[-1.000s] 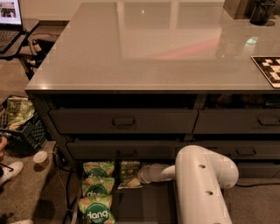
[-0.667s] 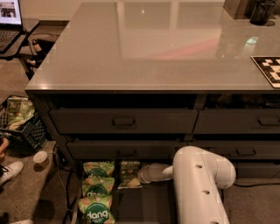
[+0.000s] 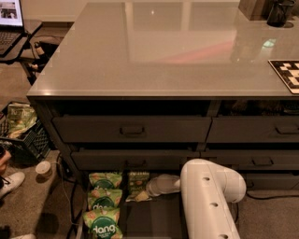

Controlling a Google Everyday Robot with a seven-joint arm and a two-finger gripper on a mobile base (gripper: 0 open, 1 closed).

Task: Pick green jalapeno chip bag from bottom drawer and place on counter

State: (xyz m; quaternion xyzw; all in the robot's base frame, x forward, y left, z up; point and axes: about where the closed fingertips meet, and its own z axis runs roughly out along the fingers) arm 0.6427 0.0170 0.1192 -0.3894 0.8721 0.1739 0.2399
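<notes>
The green jalapeno chip bag (image 3: 137, 183), olive with a tan chip picture, lies at the back of the open bottom drawer (image 3: 154, 219), just right of a column of bright green "dang" bags. My gripper (image 3: 152, 187) reaches in from the right at the end of the white arm (image 3: 208, 200), and its tip is at the bag's right edge. Part of the bag's right edge is hidden behind the gripper. The counter (image 3: 177, 51) is the glossy grey worktop above the drawer cabinet.
Three "dang" bags (image 3: 103, 200) fill the drawer's left side. Closed drawers with bar handles (image 3: 133, 130) sit above. A crate of bags (image 3: 23, 135), a paper cup (image 3: 43, 169) and a shoe (image 3: 9, 182) are on the floor at left. A checkerboard (image 3: 287, 74) and a dark cup (image 3: 280, 11) stand on the counter's right.
The white arm has shifted slightly to the left, bringing the gripper a little closer against the olive bag. The bags have not visibly moved.
</notes>
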